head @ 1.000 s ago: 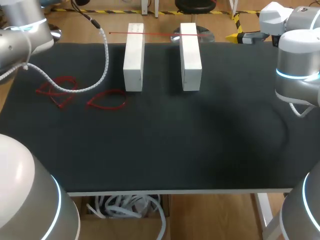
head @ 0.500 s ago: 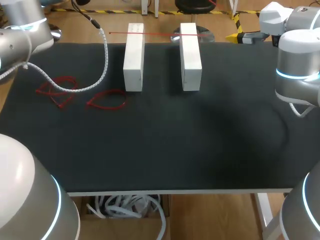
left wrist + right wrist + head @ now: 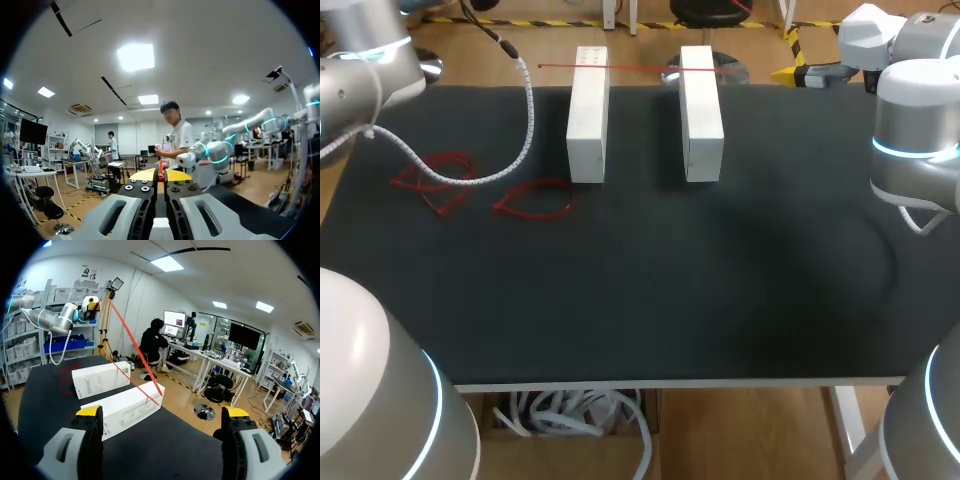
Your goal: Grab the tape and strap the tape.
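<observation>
Two white boxes point(image 3: 587, 115) point(image 3: 700, 110) lie side by side at the table's far edge. A straight red tape point(image 3: 630, 68) stretches across their far ends. In the left wrist view my left gripper point(image 3: 160, 175) is shut, with a bit of red tape point(image 3: 160, 169) pinched between its yellow tips, lifted and facing out over the room. My right gripper point(image 3: 162, 412) is open and empty, off the nearer box's point(image 3: 125, 407) end. From there the tape point(image 3: 132, 347) slants up toward my left gripper point(image 3: 92, 302). In the head view my right gripper point(image 3: 788, 73) hovers at the far right corner.
Two loose red tape loops point(image 3: 435, 180) point(image 3: 535, 200) lie on the black mat point(image 3: 670, 280) at the left. A white coiled cable point(image 3: 525, 130) from my left arm hangs over them. The mat's front edge runs along the near side.
</observation>
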Robot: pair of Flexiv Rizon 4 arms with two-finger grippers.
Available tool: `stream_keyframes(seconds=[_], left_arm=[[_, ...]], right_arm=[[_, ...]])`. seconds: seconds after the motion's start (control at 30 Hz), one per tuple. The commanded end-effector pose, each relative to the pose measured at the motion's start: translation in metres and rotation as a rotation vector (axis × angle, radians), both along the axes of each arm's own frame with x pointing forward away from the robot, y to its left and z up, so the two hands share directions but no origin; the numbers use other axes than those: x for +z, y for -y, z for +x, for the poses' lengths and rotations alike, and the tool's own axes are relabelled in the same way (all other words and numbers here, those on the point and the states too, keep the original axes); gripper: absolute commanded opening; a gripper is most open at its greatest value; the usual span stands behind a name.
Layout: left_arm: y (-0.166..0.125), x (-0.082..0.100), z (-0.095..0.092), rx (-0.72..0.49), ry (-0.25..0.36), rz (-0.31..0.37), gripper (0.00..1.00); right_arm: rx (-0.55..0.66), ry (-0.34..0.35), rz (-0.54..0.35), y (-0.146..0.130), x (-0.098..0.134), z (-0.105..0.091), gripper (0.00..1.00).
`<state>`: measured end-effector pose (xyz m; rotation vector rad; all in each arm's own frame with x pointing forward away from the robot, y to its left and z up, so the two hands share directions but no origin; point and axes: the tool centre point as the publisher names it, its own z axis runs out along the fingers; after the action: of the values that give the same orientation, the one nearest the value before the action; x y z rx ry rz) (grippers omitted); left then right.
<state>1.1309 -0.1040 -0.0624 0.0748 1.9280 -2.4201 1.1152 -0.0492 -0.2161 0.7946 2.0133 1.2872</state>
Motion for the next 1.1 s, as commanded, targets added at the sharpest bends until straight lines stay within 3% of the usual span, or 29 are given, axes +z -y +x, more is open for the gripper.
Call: stream_keyframes(seconds=[0.03,0.6,0.7,0.83,0.93,1.1], left_arm=[[0.000,-0.001,0.001,-0.002,0.001,-0.001,0.00],[0.000,-0.001,0.001,-0.002,0.001,-0.001,0.00],[0.000,-0.001,0.001,-0.002,0.001,-0.001,0.00],[0.000,-0.001,0.001,-0.002,0.001,-0.001,0.00],[0.000,-0.001,0.001,-0.002,0.001,-0.001,0.00],[0.000,-0.001,0.001,-0.002,0.001,-0.001,0.00]], right_arm=[[0.001,0.001,0.001,0.000,0.000,-0.001,1.00],[0.001,0.001,0.001,0.000,0.000,-0.001,1.00],[-0.066,0.041,-0.105,-0.004,-0.001,-0.003,1.00],[-0.209,0.060,-0.111,0.002,-0.002,-0.009,1.00],[-0.284,0.087,-0.034,0.006,-0.004,-0.012,1.00],[-0.332,0.261,0.136,0.006,0.009,-0.016,1.00]])
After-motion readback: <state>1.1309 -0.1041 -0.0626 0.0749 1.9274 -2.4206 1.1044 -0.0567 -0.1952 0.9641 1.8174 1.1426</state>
